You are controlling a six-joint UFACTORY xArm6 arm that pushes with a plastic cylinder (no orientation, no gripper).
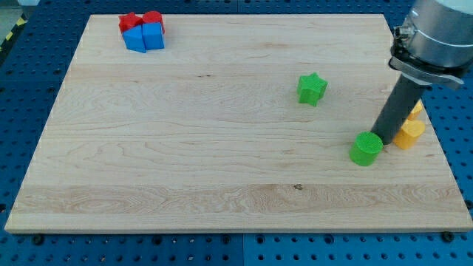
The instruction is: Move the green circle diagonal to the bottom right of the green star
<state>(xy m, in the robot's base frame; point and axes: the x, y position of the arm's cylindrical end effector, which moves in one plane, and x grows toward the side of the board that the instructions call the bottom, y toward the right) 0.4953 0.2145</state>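
The green circle (366, 148) lies on the wooden board (185, 148) at the view's lower right. The green star (312, 89) sits up and to the left of it, near the middle right. My tip (382, 138) touches the circle's upper right edge. The rod slants up to the arm at the view's top right.
Two yellow blocks (409, 131) sit just right of the rod, partly hidden by it, close to the board's right edge. Two red blocks (140, 20) and two blue blocks (145, 38) are bunched at the view's top left.
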